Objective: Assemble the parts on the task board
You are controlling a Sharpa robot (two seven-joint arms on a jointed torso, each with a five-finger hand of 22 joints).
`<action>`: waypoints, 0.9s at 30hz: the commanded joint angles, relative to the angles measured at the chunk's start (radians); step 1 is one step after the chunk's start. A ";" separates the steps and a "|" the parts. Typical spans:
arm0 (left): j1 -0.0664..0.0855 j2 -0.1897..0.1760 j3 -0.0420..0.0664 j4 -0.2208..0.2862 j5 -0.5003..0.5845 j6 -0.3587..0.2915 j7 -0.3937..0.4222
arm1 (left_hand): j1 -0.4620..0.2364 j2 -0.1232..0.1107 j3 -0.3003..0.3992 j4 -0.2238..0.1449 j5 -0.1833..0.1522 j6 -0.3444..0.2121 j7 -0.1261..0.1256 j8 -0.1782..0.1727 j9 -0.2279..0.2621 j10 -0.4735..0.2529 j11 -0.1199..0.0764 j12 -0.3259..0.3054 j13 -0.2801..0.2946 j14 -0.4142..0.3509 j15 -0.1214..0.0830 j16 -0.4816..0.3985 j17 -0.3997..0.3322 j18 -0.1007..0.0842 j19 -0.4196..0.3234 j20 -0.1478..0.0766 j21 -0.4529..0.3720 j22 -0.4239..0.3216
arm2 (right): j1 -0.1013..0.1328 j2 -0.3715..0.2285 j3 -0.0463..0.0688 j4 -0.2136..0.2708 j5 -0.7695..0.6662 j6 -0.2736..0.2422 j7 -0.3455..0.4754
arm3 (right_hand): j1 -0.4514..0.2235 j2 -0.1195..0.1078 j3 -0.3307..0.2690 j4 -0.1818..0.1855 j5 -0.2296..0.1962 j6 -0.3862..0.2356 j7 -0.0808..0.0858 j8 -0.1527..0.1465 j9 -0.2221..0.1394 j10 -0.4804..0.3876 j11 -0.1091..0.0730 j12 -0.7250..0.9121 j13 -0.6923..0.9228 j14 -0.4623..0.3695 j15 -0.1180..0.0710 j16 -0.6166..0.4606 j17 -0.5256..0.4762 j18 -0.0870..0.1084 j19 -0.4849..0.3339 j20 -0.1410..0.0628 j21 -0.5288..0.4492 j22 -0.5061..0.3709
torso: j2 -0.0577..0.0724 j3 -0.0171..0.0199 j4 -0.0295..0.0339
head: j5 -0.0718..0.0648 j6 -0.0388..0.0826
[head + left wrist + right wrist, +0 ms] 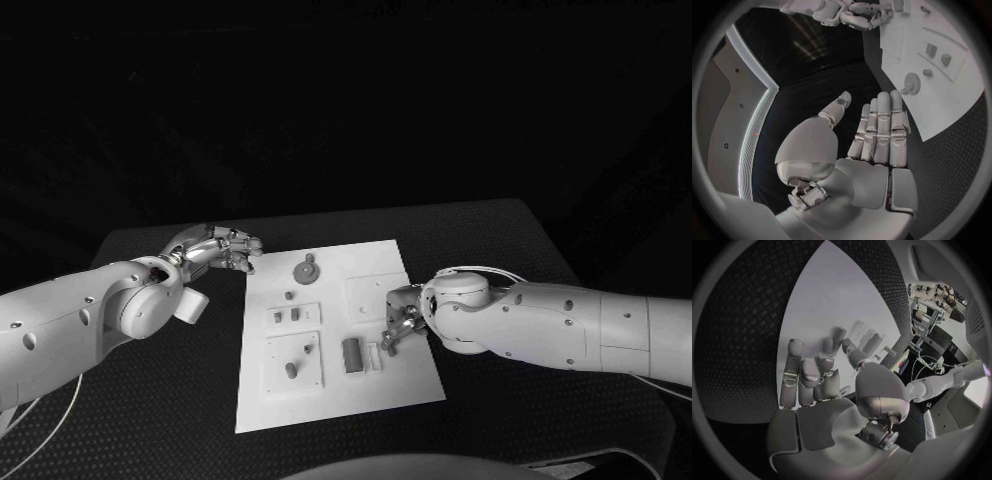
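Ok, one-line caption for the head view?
Right hand reaches over the task board near a part; left hand waits open beside it.

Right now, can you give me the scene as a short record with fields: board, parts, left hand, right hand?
board: white task board lying flat on the black table
parts: round gear-like part at the far end; dark block near the right hand
left hand: beside the board's far left corner, fingers straight, holds nothing
right hand: over the board's right edge; its grasp cannot be told
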State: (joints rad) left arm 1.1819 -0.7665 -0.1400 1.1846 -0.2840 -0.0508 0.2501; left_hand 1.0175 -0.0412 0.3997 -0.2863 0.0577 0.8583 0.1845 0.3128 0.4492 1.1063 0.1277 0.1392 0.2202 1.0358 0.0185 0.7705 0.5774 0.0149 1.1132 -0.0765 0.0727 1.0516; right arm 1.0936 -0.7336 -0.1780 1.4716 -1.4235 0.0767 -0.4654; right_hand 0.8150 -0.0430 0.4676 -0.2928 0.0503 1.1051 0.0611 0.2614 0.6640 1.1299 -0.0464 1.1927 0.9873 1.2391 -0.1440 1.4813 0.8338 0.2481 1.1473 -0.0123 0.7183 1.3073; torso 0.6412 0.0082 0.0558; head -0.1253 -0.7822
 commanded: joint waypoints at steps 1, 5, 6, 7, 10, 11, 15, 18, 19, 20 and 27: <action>0.000 -0.001 0.001 0.003 -0.001 0.015 0.006 | -0.006 0.003 -0.005 0.001 -0.004 -0.003 -0.005 0.000 -0.001 -0.006 0.001 0.004 -0.002 -0.002 0.004 -0.007 0.002 0.017 -0.004 0.001 -0.002 -0.002 | -0.004 -0.002 -0.003 -0.002 -0.048 0.004 -0.007 | 0.023 -0.005 -0.004 -0.002 -0.001 -0.004 0.004 -0.008 -0.016 0.000 0.001 0.001 0.002 -0.007 -0.002 0.002 -0.001 0.014 -0.001 0.001 0.004 0.021 | 0.000 0.0006 0.0002 | 0.001 -0.001; 0.000 -0.001 0.001 0.003 -0.001 0.014 0.006 | -0.006 0.002 -0.006 0.001 -0.004 -0.003 -0.005 0.000 -0.001 -0.006 0.001 0.004 -0.002 -0.002 0.004 -0.007 0.002 0.017 -0.004 0.001 -0.002 -0.002 | -0.004 -0.007 -0.003 0.003 -0.065 -0.006 -0.002 | 0.044 -0.011 -0.015 -0.001 -0.001 -0.009 0.007 -0.011 -0.017 -0.005 0.004 -0.001 0.002 -0.011 0.001 0.000 -0.002 0.014 -0.005 0.004 0.002 0.020 | 0.000 0.0005 0.0001 | 0.001 -0.001; 0.000 -0.001 0.001 0.003 -0.001 0.014 0.006 | -0.006 0.002 -0.006 0.001 -0.004 -0.003 -0.005 -0.001 -0.001 -0.006 0.001 0.004 -0.002 -0.002 0.004 -0.007 0.002 0.017 -0.004 0.001 -0.002 -0.002 | -0.004 -0.009 -0.003 0.006 -0.070 -0.011 -0.001 | 0.054 -0.016 -0.018 -0.001 -0.001 -0.012 0.008 -0.013 -0.018 -0.008 0.006 -0.003 0.002 -0.013 0.002 -0.001 -0.002 0.014 -0.007 0.005 0.002 0.020 | 0.000 0.0003 -0.0001 | 0.002 -0.001; 0.000 -0.001 0.001 0.003 -0.001 0.014 0.006 | -0.006 0.002 -0.006 0.001 -0.004 -0.003 -0.005 -0.001 -0.001 -0.006 0.001 0.004 -0.002 -0.002 0.004 -0.007 0.002 0.017 -0.004 0.001 -0.002 -0.002 | -0.004 -0.011 -0.003 0.008 -0.073 -0.016 0.001 | 0.061 -0.020 -0.020 -0.001 -0.001 -0.015 0.009 -0.014 -0.018 -0.009 0.007 -0.003 0.002 -0.014 0.002 -0.002 -0.002 0.014 -0.009 0.006 0.001 0.020 | 0.000 0.0003 -0.0001 | 0.002 -0.001; 0.000 -0.002 0.001 0.003 -0.001 0.014 0.005 | -0.006 0.002 -0.006 0.001 -0.004 -0.003 -0.005 -0.001 -0.001 -0.006 0.001 0.004 -0.002 -0.002 0.004 -0.007 0.002 0.017 -0.004 0.001 -0.002 -0.002 | -0.004 -0.017 -0.003 0.014 -0.093 -0.030 0.007 | 0.086 -0.035 -0.028 -0.001 -0.001 -0.024 0.013 -0.020 -0.020 -0.015 0.011 -0.004 0.002 -0.018 0.006 -0.003 -0.001 0.014 -0.012 0.008 0.000 0.020 | 0.000 0.0004 -0.0002 | 0.002 -0.002; 0.000 -0.002 0.001 0.003 -0.001 0.014 0.005 | -0.006 0.002 -0.006 0.000 -0.004 -0.003 -0.005 -0.001 -0.002 -0.006 0.001 0.004 -0.002 -0.002 0.004 -0.007 0.002 0.017 -0.004 0.001 -0.002 -0.002 | -0.004 -0.018 -0.003 0.015 -0.102 -0.037 0.010 | 0.092 -0.038 -0.030 -0.001 -0.001 -0.026 0.014 -0.020 -0.020 -0.016 0.012 -0.004 0.002 -0.019 0.007 -0.003 -0.001 0.014 -0.013 0.009 -0.001 0.020 | 0.000 0.0004 -0.0002 | 0.002 -0.002; 0.000 -0.003 0.001 0.003 -0.001 0.014 0.005 | -0.006 0.002 -0.006 0.000 -0.004 -0.003 -0.005 -0.001 -0.002 -0.006 0.001 0.004 -0.002 -0.002 0.004 -0.007 0.002 0.017 -0.004 0.001 -0.002 -0.002 | -0.004 -0.024 -0.003 0.022 -0.135 -0.040 0.019 | 0.116 -0.054 -0.036 -0.001 -0.001 -0.035 0.019 -0.025 -0.021 -0.021 0.016 -0.004 0.003 -0.024 0.011 -0.004 -0.001 0.014 -0.017 0.012 -0.003 0.020 | 0.000 0.0001 -0.0002 | 0.002 -0.001; 0.000 -0.003 0.001 0.003 -0.001 0.013 0.005 | -0.006 0.002 -0.006 0.000 -0.004 -0.003 -0.005 -0.001 -0.002 -0.006 0.001 0.004 -0.002 -0.002 0.004 -0.007 0.002 0.017 -0.004 0.001 -0.002 -0.002 | -0.004 -0.028 -0.003 0.028 -0.158 -0.043 0.027 | 0.157 -0.069 -0.038 -0.001 -0.001 -0.050 0.024 -0.033 -0.023 -0.029 0.021 -0.005 0.003 -0.030 0.015 -0.006 -0.001 0.014 -0.022 0.014 -0.005 0.020 | 0.000 0.0004 -0.0001 | 0.002 -0.001; 0.000 -0.003 0.001 0.003 -0.001 0.014 0.005 | -0.006 0.002 -0.006 0.000 -0.004 -0.003 -0.005 -0.001 -0.002 -0.006 0.001 0.004 -0.002 -0.002 0.004 -0.007 0.002 0.017 -0.004 0.001 -0.002 -0.002 | -0.004 -0.029 -0.003 0.029 -0.160 -0.044 0.029 | 0.174 -0.073 -0.037 -0.001 -0.001 -0.061 0.028 -0.039 -0.025 -0.032 0.024 -0.005 0.004 -0.033 0.017 -0.006 -0.001 0.014 -0.024 0.015 -0.006 0.020 | 0.000 0.0004 -0.0001 | 0.002 -0.001; 0.000 -0.003 0.001 0.003 -0.001 0.014 0.005 | -0.006 0.002 -0.006 0.000 -0.004 -0.003 -0.005 -0.001 -0.002 -0.006 0.001 0.004 -0.002 -0.002 0.004 -0.007 0.002 0.017 -0.004 0.001 -0.002 -0.002 | -0.004 -0.030 -0.004 0.030 -0.168 -0.044 0.034 | 0.202 -0.076 -0.037 -0.002 -0.001 -0.079 0.034 -0.048 -0.028 -0.037 0.030 -0.004 0.005 -0.036 0.023 -0.006 0.000 0.013 -0.027 0.017 -0.007 0.020 | 0.000 0.0004 -0.0001 | 0.002 -0.001; 0.000 -0.003 0.001 0.003 -0.001 0.014 0.005 | -0.006 0.002 -0.006 0.000 -0.004 -0.004 -0.005 -0.001 -0.002 -0.006 0.001 0.004 -0.002 -0.002 0.004 -0.007 0.002 0.017 -0.004 0.001 -0.002 -0.002 | -0.006 -0.036 -0.006 0.033 -0.199 -0.050 0.052 | 0.295 -0.074 -0.044 -0.003 -0.001 -0.100 0.045 -0.056 -0.028 -0.047 0.041 0.000 0.007 -0.044 0.034 -0.004 0.002 0.014 -0.035 0.024 -0.008 0.020 | 0.000 0.0006 -0.0003 | 0.002 -0.001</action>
State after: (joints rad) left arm 1.1819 -0.7706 -0.1400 1.1851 -0.2840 -0.0501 0.2485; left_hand 1.0176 -0.0413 0.3997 -0.2863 0.0577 0.8583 0.1845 0.3128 0.4493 1.1063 0.1277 0.1392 0.2193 1.0358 0.0185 0.7667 0.5781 0.0148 1.1132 -0.0765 0.0727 1.0510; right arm 1.0909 -0.7675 -0.1817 1.5065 -1.5656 0.0319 -0.4302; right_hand 1.1022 -0.1162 0.4306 -0.2938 0.0503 1.0481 0.0706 0.2097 0.6400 1.0880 -0.0052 1.1927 0.9930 1.1943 -0.1147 1.4813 0.8352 0.2476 1.1164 0.0109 0.7144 1.3073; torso 0.6411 0.0086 0.0555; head -0.1231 -0.7834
